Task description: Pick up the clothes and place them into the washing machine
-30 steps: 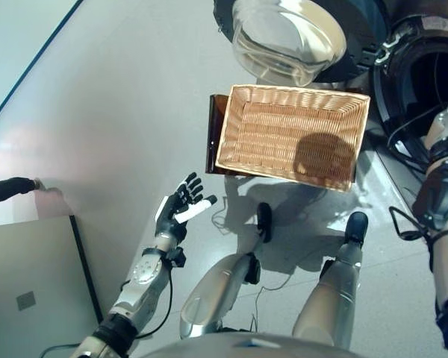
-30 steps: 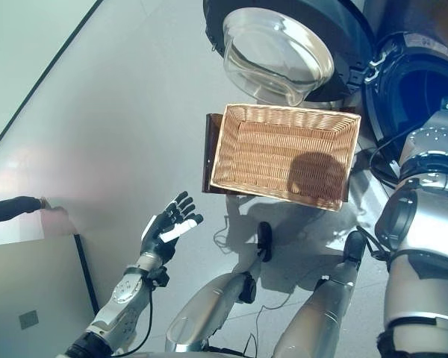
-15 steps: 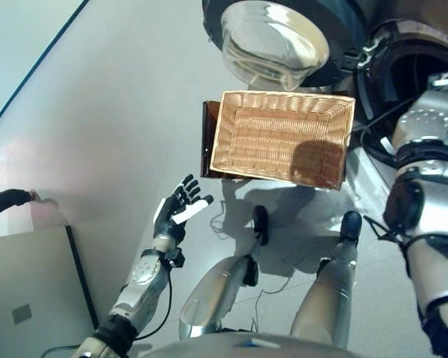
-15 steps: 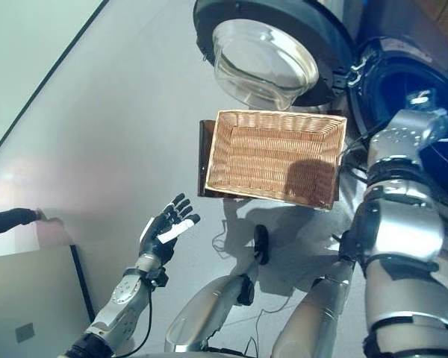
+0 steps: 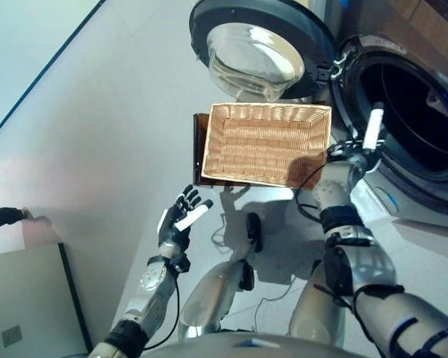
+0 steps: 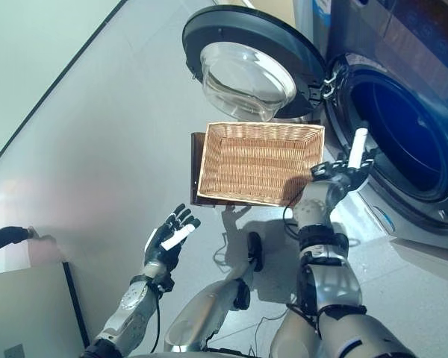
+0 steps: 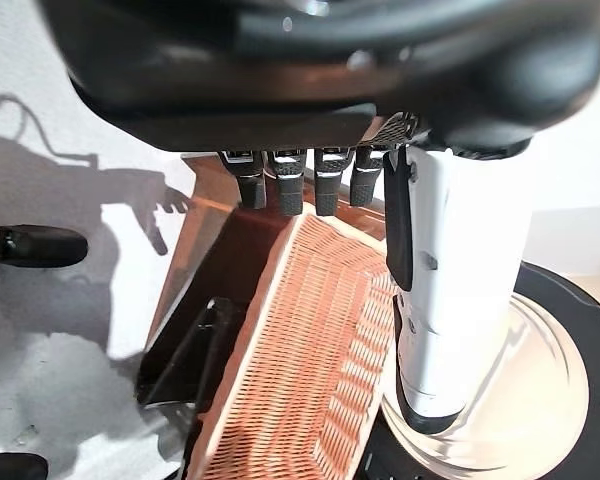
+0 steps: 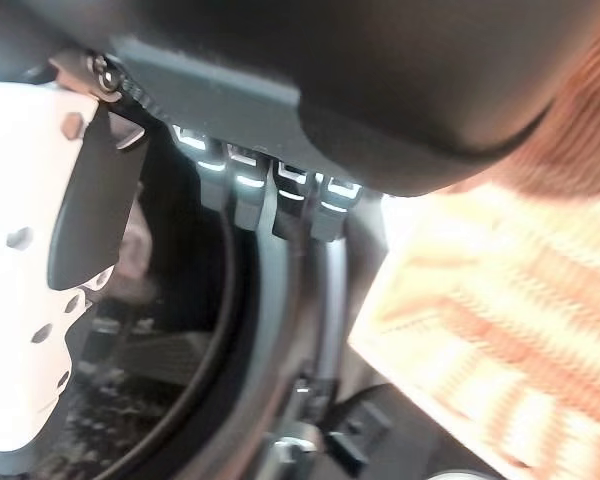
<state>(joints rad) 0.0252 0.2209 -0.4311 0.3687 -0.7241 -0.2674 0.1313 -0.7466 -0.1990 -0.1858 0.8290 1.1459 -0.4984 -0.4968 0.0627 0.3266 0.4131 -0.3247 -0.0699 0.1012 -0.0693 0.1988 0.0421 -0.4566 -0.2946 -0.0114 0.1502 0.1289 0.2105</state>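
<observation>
A bit of light cloth shows inside the drum. The wicker basket (image 5: 265, 145) holds nothing and sits on a dark brown stand (image 5: 198, 153) in front of the washing machine. The machine's round glass door (image 5: 252, 51) hangs wide open, and the drum opening (image 5: 414, 123) is dark inside. My right hand (image 5: 356, 154) is open and holds nothing; it hovers between the basket's right corner and the drum's rim, white thumb pointing up. My left hand (image 5: 178, 224) is open and idle, low on the left above the floor, well short of the basket.
A person's hand (image 5: 1, 218) reaches in at the left edge, above a pale flat panel (image 5: 22, 302) in the lower left corner. Grey floor spreads to the left of the basket.
The camera has swung toward the washing machine, showing more of the drum. My right arm has drawn back, so its hand now shows by the basket's right corner. The left hand has kept its pose.
</observation>
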